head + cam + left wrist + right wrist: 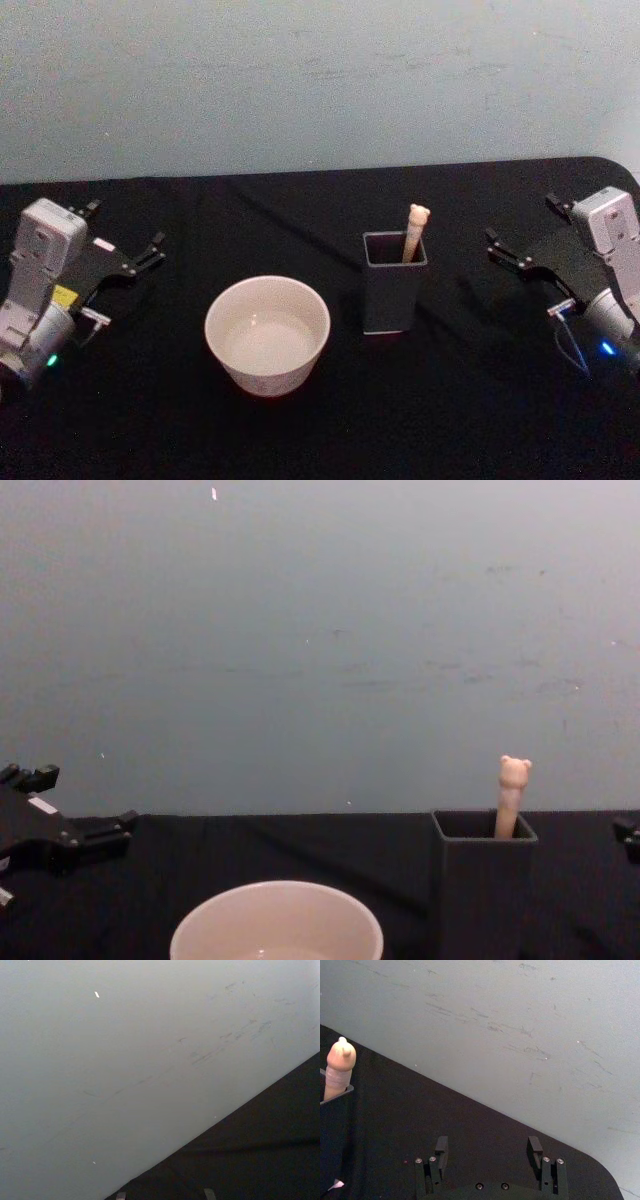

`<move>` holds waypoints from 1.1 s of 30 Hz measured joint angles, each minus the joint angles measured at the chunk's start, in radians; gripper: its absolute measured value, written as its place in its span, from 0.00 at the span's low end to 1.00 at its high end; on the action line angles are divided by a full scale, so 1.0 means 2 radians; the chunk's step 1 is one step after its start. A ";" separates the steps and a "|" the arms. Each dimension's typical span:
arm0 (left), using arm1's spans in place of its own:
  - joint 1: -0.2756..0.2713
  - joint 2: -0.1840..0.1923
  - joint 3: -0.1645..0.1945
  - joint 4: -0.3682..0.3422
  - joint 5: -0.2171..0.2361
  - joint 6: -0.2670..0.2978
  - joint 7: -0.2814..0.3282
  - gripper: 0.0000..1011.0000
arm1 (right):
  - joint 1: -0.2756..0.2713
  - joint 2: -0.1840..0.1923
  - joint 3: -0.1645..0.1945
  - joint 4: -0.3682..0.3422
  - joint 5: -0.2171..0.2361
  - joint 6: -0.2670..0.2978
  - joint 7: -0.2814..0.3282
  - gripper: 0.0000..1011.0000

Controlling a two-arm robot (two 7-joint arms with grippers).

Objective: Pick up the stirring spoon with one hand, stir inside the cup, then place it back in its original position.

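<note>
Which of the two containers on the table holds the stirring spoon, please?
The dark grey square holder: the stirring spoon stands in it, bear head poking out; the round cream cup to its left holds no spoon.

Everything stands on matt black cloth point(300, 440). The cup point(265, 378) looks like smooth, faintly glossy cream ceramic. The holder point(390, 300) is matt dark grey, plastic-looking. The stirring spoon point(414, 232) has a smooth beige handle.

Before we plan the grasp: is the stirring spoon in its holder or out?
In: stirring spoon stands handle-up inside the holder.
</note>
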 joint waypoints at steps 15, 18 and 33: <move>0.000 0.000 0.000 0.000 0.000 0.000 0.000 0.99 | 0.000 0.000 0.000 0.000 0.000 0.000 0.000 0.99; 0.000 0.000 0.000 0.000 0.000 0.000 0.000 0.99 | 0.000 0.000 0.000 0.000 0.000 0.000 0.000 0.99; 0.000 0.000 0.000 0.000 0.000 0.000 0.000 0.99 | 0.000 0.000 0.000 0.000 0.000 0.000 0.000 0.99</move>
